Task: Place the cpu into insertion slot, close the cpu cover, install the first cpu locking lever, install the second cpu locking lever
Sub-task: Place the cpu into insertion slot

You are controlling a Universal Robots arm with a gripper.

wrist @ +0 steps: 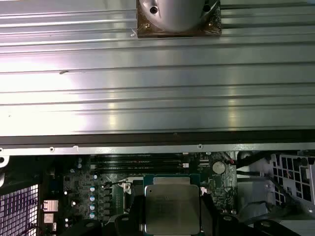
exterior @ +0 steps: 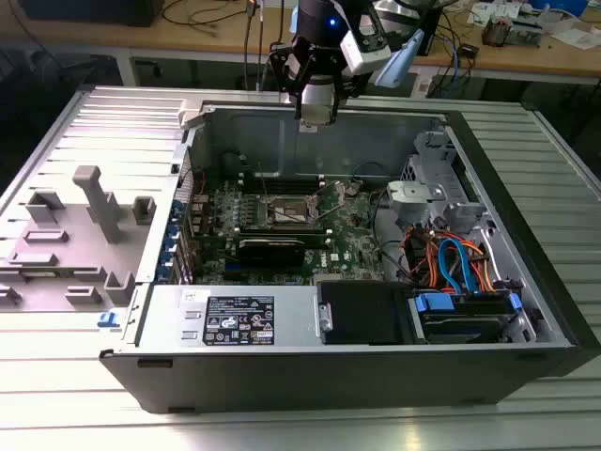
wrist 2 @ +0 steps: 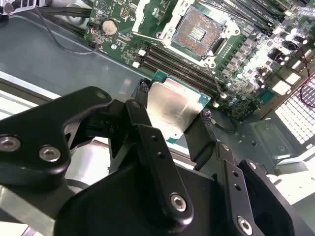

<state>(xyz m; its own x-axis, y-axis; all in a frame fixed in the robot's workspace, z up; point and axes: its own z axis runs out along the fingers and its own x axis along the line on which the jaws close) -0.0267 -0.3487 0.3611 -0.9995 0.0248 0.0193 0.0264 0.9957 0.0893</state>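
My gripper (exterior: 316, 113) hangs over the back wall of the open computer case, high above the green circuit board (exterior: 352, 235). It is shut on the cpu (wrist 2: 172, 103), a flat silver-topped chip with a green edge, pinched between the two black fingers (wrist 2: 142, 105). In the first wrist view the cpu (wrist: 171, 209) sits in the gripper (wrist: 171, 216) over the board. The insertion slot (wrist 2: 197, 32) lies bare below, dark centre showing, metal rim around it. The cpu cover (wrist 2: 145, 12) stands swung up beside it. In the exterior view the insertion slot (exterior: 291, 214) lies mid-board.
Long black memory slots (wrist 2: 177, 66) run beside the socket. A power supply (exterior: 235, 315), a black drive bay (exterior: 362, 310) and orange and blue cables (exterior: 455, 258) fill the case's front and the exterior view's right. A grey holder tray with upright posts lies at that view's left.
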